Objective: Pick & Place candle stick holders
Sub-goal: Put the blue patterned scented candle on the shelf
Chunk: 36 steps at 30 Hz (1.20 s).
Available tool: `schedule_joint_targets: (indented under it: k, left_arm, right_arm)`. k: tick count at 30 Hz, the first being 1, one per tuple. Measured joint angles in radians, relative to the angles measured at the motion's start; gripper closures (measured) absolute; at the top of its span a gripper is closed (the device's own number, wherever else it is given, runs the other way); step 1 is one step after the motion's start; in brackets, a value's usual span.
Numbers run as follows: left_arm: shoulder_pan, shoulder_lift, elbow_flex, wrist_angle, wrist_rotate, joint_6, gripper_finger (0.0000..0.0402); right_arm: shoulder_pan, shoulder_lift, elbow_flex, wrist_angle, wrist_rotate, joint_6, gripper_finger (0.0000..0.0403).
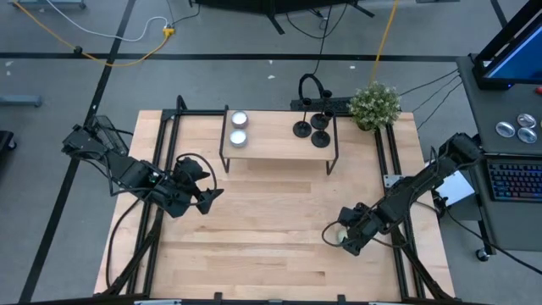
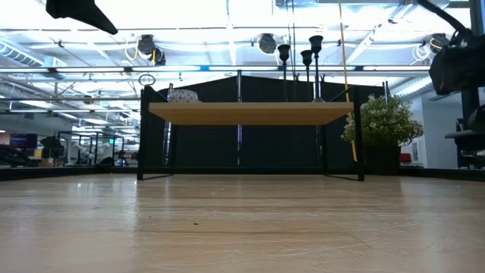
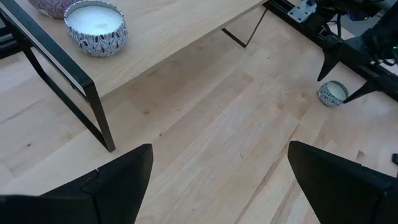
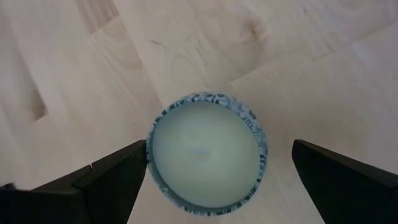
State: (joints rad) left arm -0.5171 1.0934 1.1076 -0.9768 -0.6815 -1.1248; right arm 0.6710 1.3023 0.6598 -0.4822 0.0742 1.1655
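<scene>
- 3 small black candle stick holders (image 1: 311, 129) stand together on a low wooden shelf (image 1: 275, 142).
- Right hand (image 4: 214, 168), released, hovers over a round patterned tin candle (image 4: 207, 151) on the bench (image 1: 271, 246).
- Left hand (image 3: 217, 171), released, hangs above bare bench.

Three candle stick holders (image 1: 310, 129) stand on the raised shelf's (image 1: 279, 146) right side, two candle tins (image 1: 238, 128) on its left. A plant (image 1: 374, 105) sits right of the shelf. Another tin (image 1: 340, 236) lies near-right on the tabletop (image 1: 271, 229).
</scene>
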Motion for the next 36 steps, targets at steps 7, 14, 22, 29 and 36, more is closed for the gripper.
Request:
schedule_joint_targets:
  k: [7,14,22,29,36]
  left_arm:
    - [0.0,0.0,0.0,0.0,0.0,0.004,0.0029]
    - [0.0,0.0,0.0,0.0,0.0,0.008,0.0023]
    - [0.0,0.0,0.0,0.0,0.0,0.029,0.0031]
    - [0.0,0.0,0.0,0.0,0.001,0.031,0.0023]
    - [0.0,0.0,0.0,0.0,0.001,0.043,0.0029]
  right_arm:
    - [-0.011,0.039,0.0,0.008,-0.001,-0.015,0.0012]
    - [-0.011,0.04,0.0,0.016,0.001,-0.026,0.0012]
    - [-0.011,0.04,0.0,0.033,0.005,-0.026,0.0012]
    - [-0.011,0.04,0.0,0.047,0.007,-0.026,0.0012]
    - [-0.01,0.04,0.0,0.07,0.004,-0.032,0.0012]
